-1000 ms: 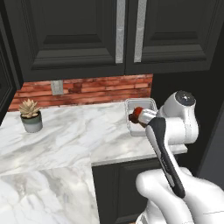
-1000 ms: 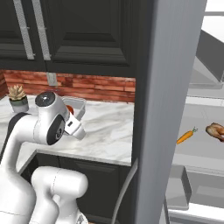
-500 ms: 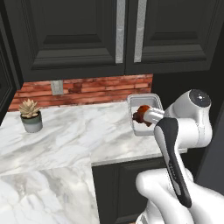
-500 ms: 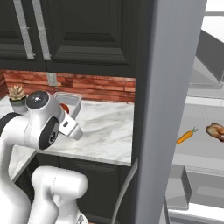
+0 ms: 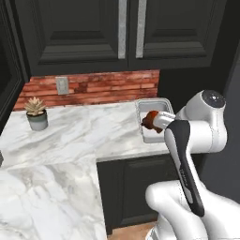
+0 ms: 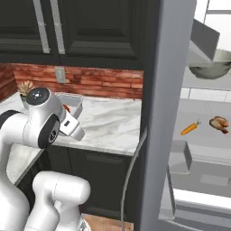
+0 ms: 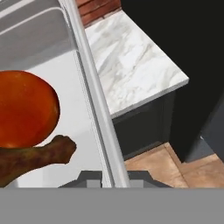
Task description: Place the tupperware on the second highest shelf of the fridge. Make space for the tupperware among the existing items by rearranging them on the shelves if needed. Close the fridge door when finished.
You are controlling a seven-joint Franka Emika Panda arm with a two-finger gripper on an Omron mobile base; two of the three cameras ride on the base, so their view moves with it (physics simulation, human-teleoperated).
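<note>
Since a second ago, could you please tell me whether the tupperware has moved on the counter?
No. In the left base view the tupperware stays at about the same spot by the counter's right end, below the brick wall; the gripper is holding it.

The tupperware (image 5: 153,123) is held upright in the gripper above the marble counter's right end, red-orange and brown food inside. The fridge (image 6: 198,113) stands open; its shelves (image 6: 205,137) hold a carrot (image 6: 190,128), meat piece (image 6: 219,123) and bowl (image 6: 208,67).

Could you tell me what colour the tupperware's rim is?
White, clearest in the hand view: tupperware.
</note>
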